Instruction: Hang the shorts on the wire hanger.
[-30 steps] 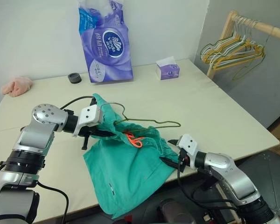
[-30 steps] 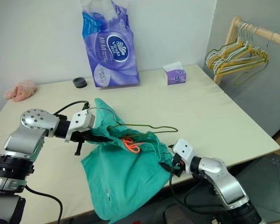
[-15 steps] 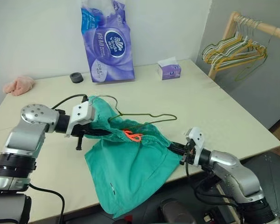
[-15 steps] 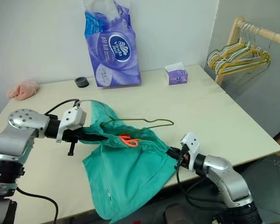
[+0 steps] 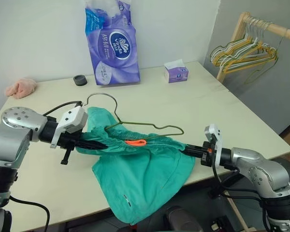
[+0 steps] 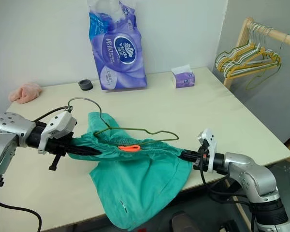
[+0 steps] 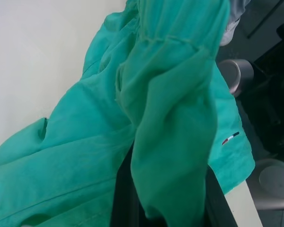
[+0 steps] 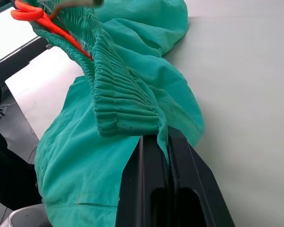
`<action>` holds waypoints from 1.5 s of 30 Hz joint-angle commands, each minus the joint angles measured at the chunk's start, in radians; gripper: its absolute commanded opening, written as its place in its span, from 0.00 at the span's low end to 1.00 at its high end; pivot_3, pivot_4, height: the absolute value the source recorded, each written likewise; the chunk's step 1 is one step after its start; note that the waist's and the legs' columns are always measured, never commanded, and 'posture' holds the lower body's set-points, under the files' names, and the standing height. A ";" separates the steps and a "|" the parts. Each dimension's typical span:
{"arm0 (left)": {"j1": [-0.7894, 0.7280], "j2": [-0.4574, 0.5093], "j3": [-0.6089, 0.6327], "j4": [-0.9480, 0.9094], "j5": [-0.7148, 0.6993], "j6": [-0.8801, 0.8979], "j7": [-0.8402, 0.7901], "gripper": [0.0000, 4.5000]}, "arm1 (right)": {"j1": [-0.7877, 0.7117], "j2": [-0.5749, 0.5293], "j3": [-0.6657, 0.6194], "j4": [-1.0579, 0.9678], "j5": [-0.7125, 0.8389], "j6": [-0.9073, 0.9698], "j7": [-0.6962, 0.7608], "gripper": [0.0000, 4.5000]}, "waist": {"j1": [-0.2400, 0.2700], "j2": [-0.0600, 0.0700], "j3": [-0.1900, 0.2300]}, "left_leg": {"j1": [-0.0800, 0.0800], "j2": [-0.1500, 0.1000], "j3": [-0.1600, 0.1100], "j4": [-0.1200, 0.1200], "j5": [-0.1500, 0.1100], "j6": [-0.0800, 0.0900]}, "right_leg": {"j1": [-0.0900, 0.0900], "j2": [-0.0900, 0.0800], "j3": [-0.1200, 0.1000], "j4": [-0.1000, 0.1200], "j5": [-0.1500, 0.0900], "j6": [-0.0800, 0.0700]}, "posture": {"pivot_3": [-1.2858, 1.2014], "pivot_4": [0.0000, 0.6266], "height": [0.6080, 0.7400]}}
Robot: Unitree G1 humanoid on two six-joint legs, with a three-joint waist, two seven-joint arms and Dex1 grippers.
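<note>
The teal-green shorts (image 5: 145, 179) hang off the table's front edge, their gathered waistband pulled into a straight line between my two grippers. An orange loop tag (image 5: 136, 142) sits at the middle of the band. My left gripper (image 5: 93, 143) is shut on the band's left end, its fingers (image 7: 128, 198) wrapped in cloth. The right gripper (image 5: 189, 149) is shut on the band's right end (image 8: 132, 120). The wire hanger (image 5: 154, 126) lies just behind the band, its hook up near the left hand. Its left corner is hidden in the cloth.
A purple tissue pack (image 5: 112, 43), a small tissue box (image 5: 176, 73), a black round thing (image 5: 79, 80) and a pink cloth lump (image 5: 20, 88) line the table's far side. A wooden rack with bunched hangers (image 5: 241, 50) stands at the right.
My right gripper has shut on the waistband's right end. Both hands have risen and drawn apart, pulling the slack band straight, and the hanger has lifted with it.
</note>
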 commanded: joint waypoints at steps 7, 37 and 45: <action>0.007 0.039 -0.011 0.031 0.069 -0.097 -0.015 0.00 | -0.013 -0.050 -0.042 -0.032 0.043 0.028 0.001 0.01 | 0.000 0.000 0.000 | 0.000 0.000 0.000 0.000 0.000 0.000 | 0.000 0.000 0.000 0.000 0.000 0.000 | 0.38 0.04 1.00; 0.025 0.009 0.046 -0.103 -0.109 0.107 0.017 0.00 | -0.044 -0.097 -0.136 0.085 0.228 0.254 -0.038 0.01 | -0.001 0.001 0.001 | 0.000 0.000 0.001 0.000 0.000 0.000 | 0.000 0.000 0.001 0.000 -0.003 0.004 | 0.38 0.06 1.00; 0.041 0.034 0.021 -0.085 -0.045 0.036 0.005 0.00 | -0.062 -0.121 -0.140 0.101 0.237 0.262 -0.019 0.01 | 0.001 0.002 0.002 | 0.000 0.000 0.002 0.000 0.000 0.000 | 0.000 0.000 0.001 0.000 -0.003 0.004 | 0.38 0.06 1.00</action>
